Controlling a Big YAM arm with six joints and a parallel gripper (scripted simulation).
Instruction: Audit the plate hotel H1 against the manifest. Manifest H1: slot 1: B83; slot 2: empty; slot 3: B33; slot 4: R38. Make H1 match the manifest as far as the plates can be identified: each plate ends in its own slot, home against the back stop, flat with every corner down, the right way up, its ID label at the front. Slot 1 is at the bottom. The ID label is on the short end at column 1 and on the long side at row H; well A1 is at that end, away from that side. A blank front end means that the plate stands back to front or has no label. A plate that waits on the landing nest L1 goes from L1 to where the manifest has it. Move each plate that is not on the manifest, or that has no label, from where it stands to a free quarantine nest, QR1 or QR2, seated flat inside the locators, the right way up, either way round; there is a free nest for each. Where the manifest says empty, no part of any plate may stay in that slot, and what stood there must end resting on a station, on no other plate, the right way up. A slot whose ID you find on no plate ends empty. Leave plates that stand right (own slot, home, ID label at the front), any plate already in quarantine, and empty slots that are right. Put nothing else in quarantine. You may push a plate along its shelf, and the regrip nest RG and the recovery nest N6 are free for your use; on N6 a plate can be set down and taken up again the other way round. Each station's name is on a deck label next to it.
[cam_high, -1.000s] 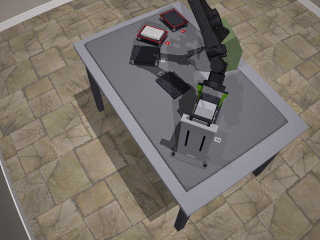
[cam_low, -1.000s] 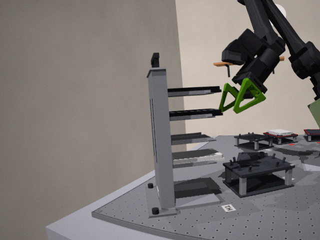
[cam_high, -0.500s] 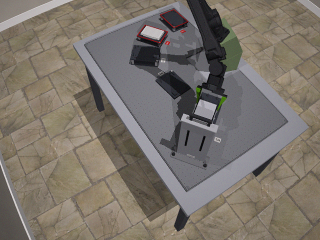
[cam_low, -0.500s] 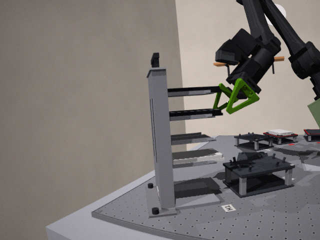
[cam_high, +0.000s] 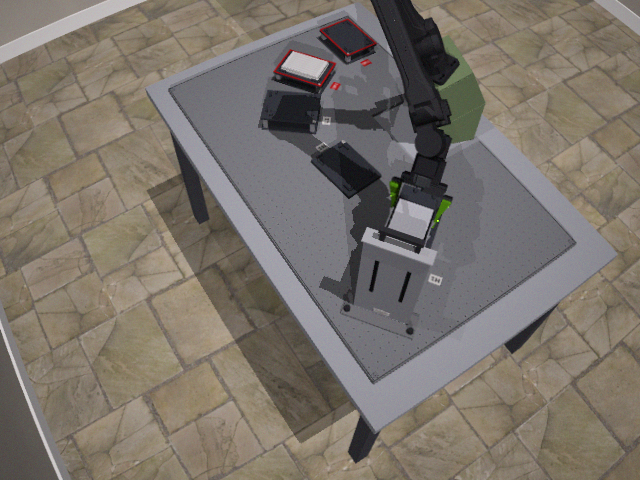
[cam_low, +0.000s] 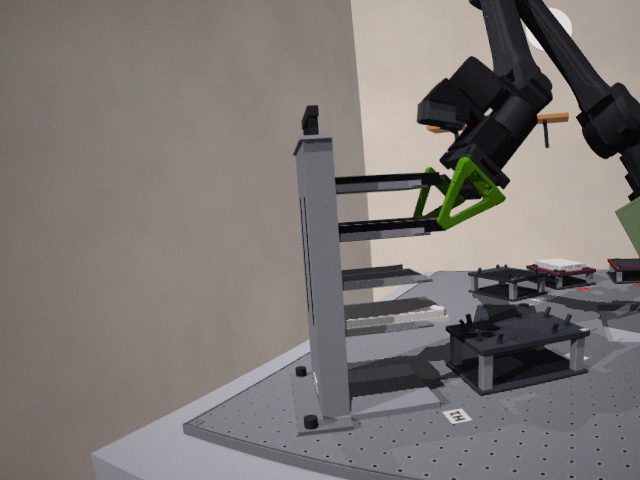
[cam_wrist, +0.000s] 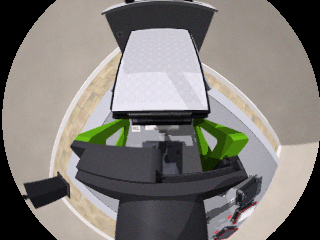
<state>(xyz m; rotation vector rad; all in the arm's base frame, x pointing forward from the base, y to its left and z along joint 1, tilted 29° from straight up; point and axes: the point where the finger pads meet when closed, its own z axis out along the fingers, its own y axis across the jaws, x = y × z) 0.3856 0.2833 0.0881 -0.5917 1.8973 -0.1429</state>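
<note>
The grey plate hotel H1 (cam_high: 393, 281) (cam_low: 319, 268) stands at the front of the deck. A white plate (cam_low: 398, 317) lies in the bottom slot. The shelf above it (cam_low: 382, 276) looks bare. The two upper levels (cam_low: 385, 227) (cam_low: 385, 182) show dark edges from the side. The top level shows a flat light grey surface (cam_high: 409, 219) (cam_wrist: 160, 80); I cannot tell plate from shelf. My gripper (cam_high: 418, 202) (cam_low: 439, 204) (cam_wrist: 161, 119) is open. Its green fingers stand on either side of the front end of the upper levels, tilted down.
A white plate (cam_high: 303, 66) (cam_low: 559, 264) sits in one red-rimmed quarantine nest. A second red-rimmed nest (cam_high: 347, 37) (cam_low: 625, 266) has a dark top. Two black nests (cam_high: 289, 109) (cam_high: 345, 167) (cam_low: 516, 335) (cam_low: 506, 276) stand mid-deck. The green arm base (cam_high: 460, 98) is behind.
</note>
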